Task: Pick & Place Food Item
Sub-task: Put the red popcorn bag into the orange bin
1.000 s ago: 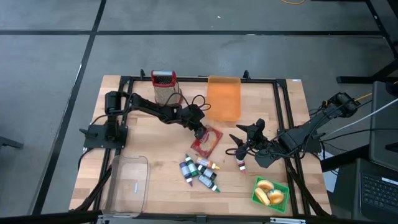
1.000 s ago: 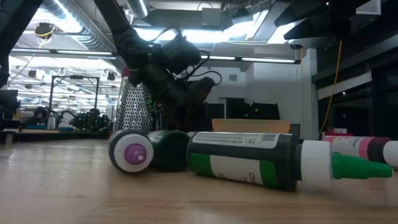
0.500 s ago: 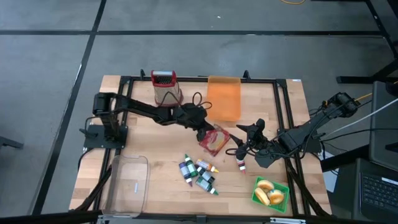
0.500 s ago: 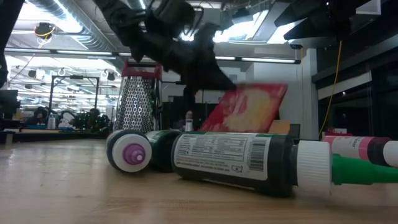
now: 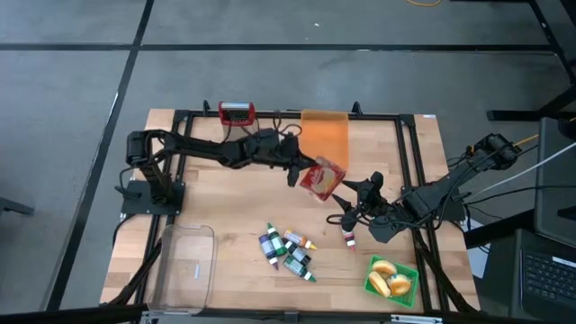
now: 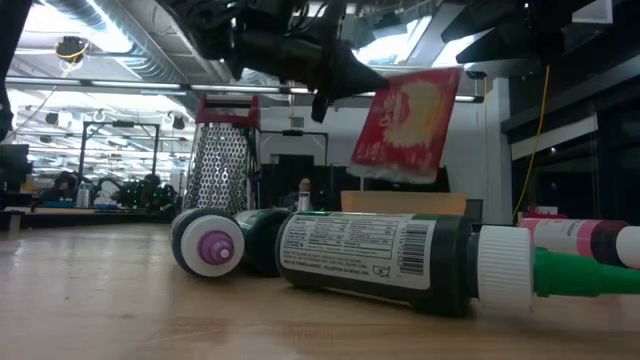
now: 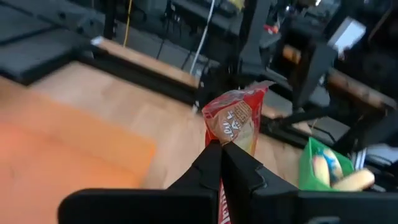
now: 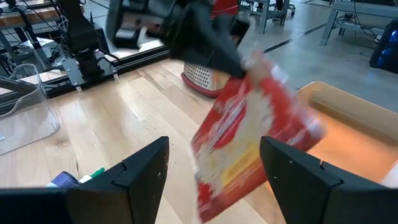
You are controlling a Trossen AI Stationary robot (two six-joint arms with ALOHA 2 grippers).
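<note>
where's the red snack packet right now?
The red snack packet is off the table, pinched in the shut left gripper. In the high view it hangs mid-table, just below the orange tray and left of the open right gripper.

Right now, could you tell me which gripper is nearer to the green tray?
Right. The right gripper hangs open just up-table of the green tray; the left gripper, shut on the red packet, is farther off.

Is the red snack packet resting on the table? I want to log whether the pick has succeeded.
No: in the low view the red snack packet hangs well above the wooden table, pinched at its edge by the left gripper.
</note>
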